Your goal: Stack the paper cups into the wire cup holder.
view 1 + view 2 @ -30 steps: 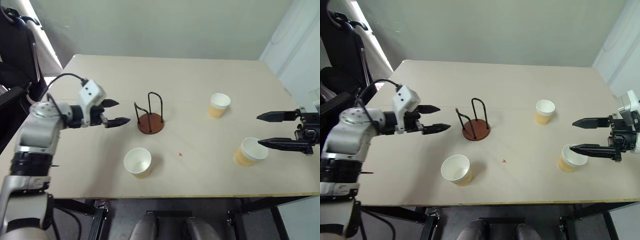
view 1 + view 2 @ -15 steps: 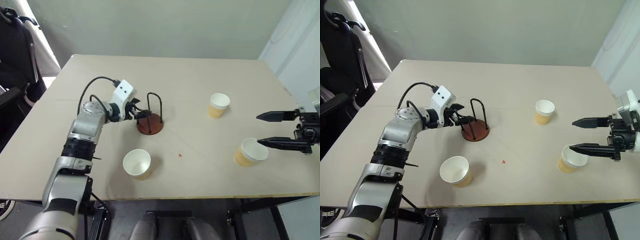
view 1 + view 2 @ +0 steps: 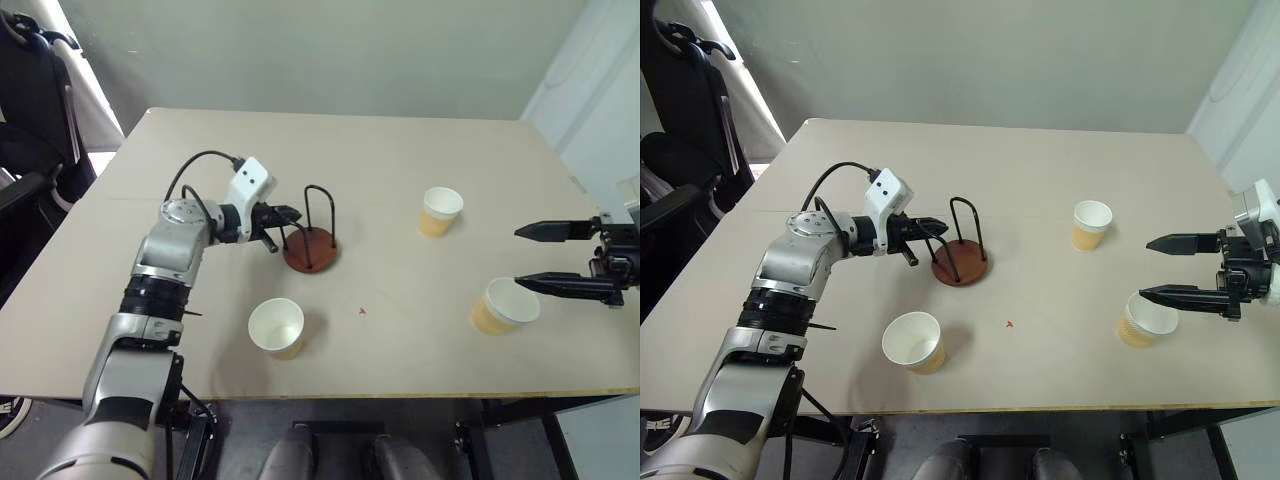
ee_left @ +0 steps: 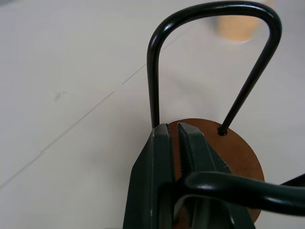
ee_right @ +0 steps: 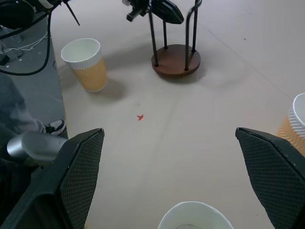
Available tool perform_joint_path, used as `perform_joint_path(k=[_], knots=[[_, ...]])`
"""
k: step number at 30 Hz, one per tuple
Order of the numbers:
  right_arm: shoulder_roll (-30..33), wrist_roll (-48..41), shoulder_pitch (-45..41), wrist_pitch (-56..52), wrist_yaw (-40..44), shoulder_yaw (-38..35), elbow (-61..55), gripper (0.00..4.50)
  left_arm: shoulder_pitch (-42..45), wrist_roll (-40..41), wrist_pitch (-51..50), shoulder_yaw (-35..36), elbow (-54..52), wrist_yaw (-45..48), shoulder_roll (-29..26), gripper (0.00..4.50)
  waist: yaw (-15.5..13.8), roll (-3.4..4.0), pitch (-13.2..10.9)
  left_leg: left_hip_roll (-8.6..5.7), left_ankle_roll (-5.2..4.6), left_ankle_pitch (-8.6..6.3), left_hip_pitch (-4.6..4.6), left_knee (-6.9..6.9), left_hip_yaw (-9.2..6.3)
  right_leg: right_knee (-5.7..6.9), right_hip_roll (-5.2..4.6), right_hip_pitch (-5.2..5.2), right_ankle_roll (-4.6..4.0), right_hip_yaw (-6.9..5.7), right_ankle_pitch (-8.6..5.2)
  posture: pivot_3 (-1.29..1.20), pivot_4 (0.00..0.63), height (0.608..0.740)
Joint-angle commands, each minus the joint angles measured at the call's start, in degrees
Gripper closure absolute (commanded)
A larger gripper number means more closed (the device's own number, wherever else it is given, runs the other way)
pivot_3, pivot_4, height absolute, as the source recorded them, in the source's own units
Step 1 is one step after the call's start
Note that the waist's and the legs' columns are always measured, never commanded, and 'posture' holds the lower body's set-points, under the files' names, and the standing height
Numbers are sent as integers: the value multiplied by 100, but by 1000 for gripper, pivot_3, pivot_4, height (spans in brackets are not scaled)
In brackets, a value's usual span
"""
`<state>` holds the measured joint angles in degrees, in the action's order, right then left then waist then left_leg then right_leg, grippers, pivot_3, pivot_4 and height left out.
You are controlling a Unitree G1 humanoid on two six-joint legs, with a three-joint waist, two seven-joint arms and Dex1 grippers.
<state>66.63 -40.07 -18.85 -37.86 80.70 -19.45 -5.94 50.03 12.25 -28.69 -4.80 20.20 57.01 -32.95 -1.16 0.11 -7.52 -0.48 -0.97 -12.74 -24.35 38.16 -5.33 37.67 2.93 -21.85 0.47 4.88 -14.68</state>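
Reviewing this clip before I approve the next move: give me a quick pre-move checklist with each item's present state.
1. Left claw shut on a loop of the wire cup holder: ok.
2. Holder base flat on the table: ok.
3. Right claw open, nothing between its fingers: ok.
4. All three paper cups upright: front cup, far cup, right-side cup: ok.
5. Any cup in the holder: not ok, none yet.
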Motion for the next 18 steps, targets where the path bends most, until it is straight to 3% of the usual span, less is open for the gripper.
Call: perform_joint_path(k=[1,7,18], knots=[[105,-16,-29,77,-34,-211,-92,0,178,469,-282,159,-873,356,-41,4480,0,0,0,0,0,0,1,0,0,-3,0,2,0,0,0,0,150,740],[131,-92,200,31,-54,-442,-267,0,97,1120,-776,-123,-1929,1165,-124,4480,-5,0,0,0,3,2,2,0,2,-5,0,4,0,0,0,0,150,740],[95,-139,384,-63,-179,-603,-442,0,9,402,585,-1328,-1617,1995,117,4480,-6,1,0,2,-22,-13,19,5,0,10,-1,17,-1,1,3,0,150,740]])
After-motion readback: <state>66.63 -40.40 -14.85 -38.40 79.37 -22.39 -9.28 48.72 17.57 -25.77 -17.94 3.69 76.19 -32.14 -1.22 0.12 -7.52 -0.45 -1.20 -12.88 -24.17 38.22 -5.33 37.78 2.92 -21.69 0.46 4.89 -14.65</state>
